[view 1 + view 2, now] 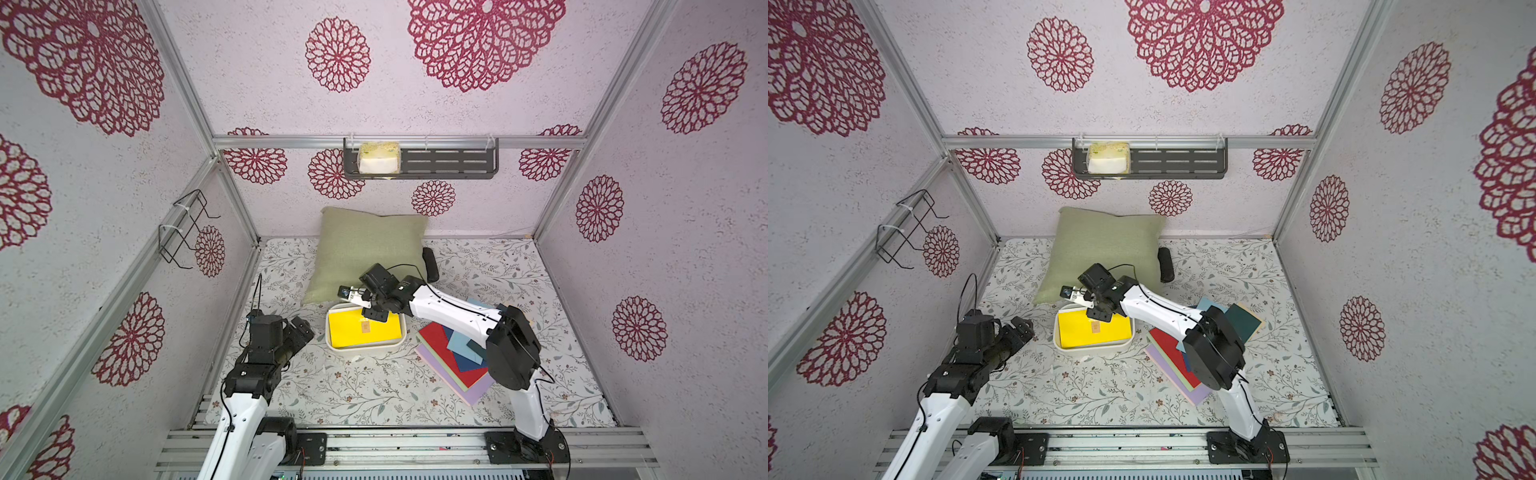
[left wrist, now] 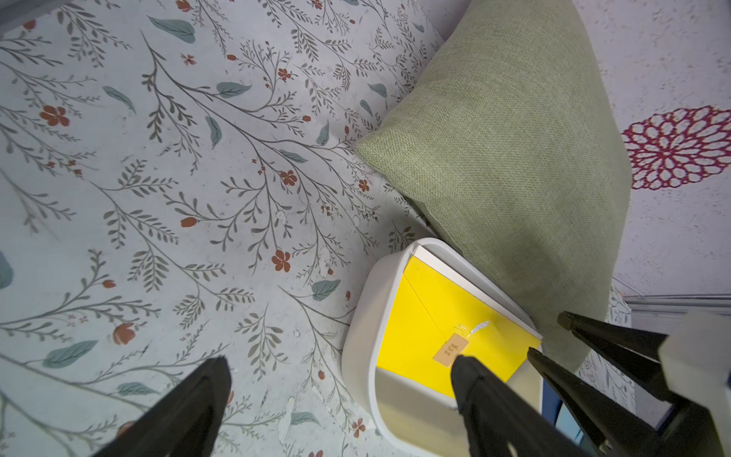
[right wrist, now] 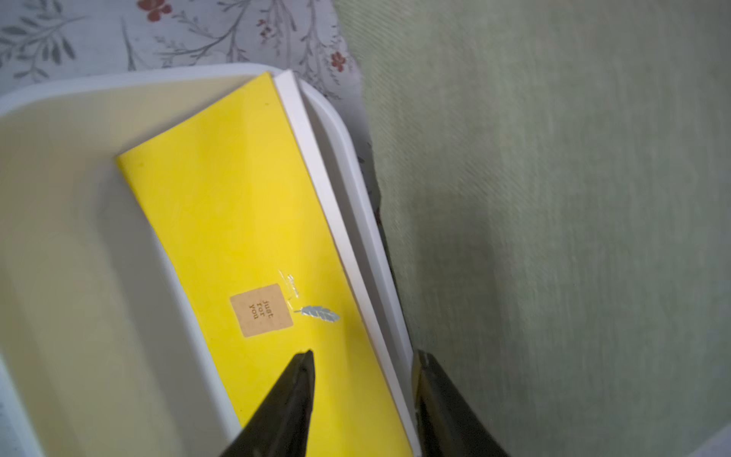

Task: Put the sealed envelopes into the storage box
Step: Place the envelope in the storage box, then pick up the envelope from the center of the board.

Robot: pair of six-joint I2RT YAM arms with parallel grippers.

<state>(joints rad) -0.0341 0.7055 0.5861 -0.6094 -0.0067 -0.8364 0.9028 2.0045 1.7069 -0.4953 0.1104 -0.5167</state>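
Yellow envelope [image 1: 365, 328] lies in the storage box [image 1: 365, 346] | right fingers [image 3: 285, 407] parted astride its far rim, gripping nothing | left fingers [image 2: 190, 403] spread, empty | stacked envelopes [image 1: 440, 345] lie right of box, under our right arm; we judge it nearer

I see a lab test cell dressed as home: aluminium frame [image 1: 399, 142], wallpapered panels [image 1: 257, 83], cushion [image 1: 365, 245] at 12 o'clock (slotted shelf [image 1: 449, 162] above).

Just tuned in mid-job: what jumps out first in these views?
The yellow envelope lies in the white storage box, with the right gripper open over its edge. Right of the box, a fanned pile of coloured envelopes sits under the right arm; a green cushion stands behind.
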